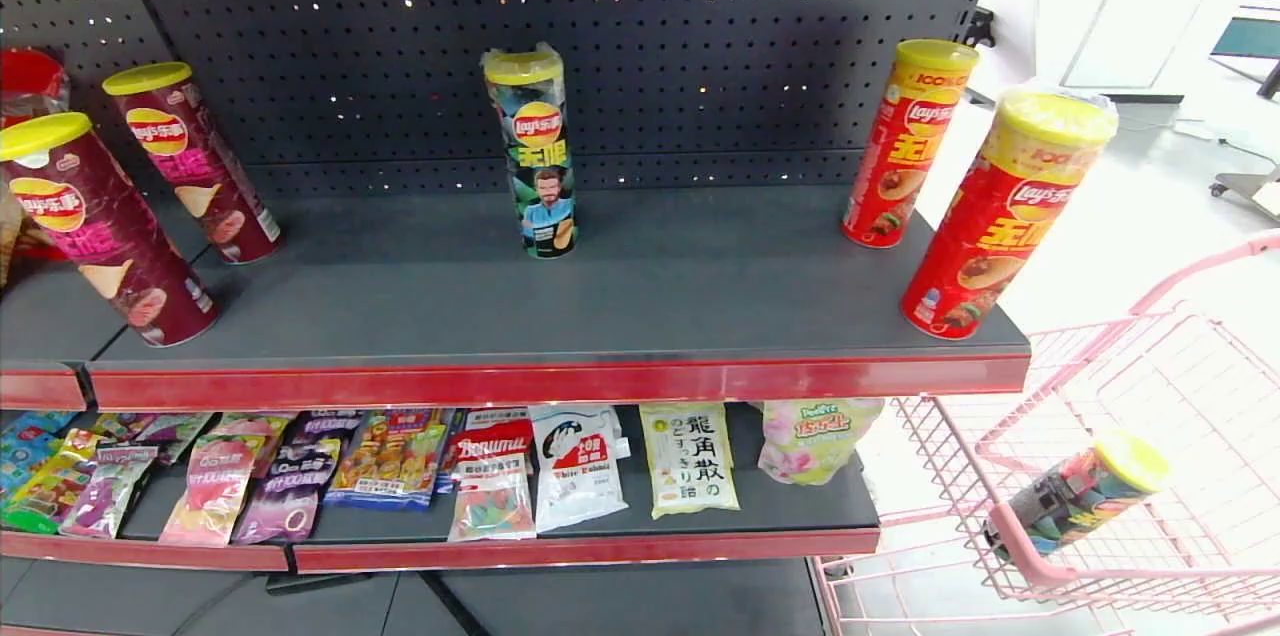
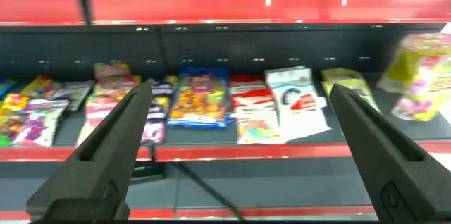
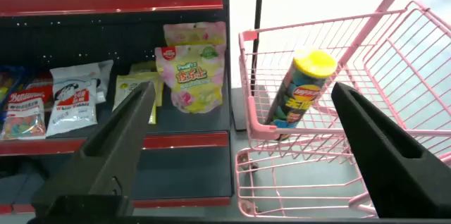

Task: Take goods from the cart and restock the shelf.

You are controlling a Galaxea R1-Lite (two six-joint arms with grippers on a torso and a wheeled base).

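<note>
Both grippers stand wide open and hold nothing: the right gripper [image 3: 246,153] hangs just in front of the pink cart [image 1: 1200,273], and the left gripper [image 2: 239,157] is well to the cart's left, facing rows of snack bags [image 2: 204,101]. Inside the cart a yellow-lidded chip can [image 3: 303,90] lies tilted, apparently leaning on the wire wall. Just left of the cart is the shelf [image 1: 560,381], with two red cans [image 1: 995,216] upright at the cart end of its top tier.
</note>
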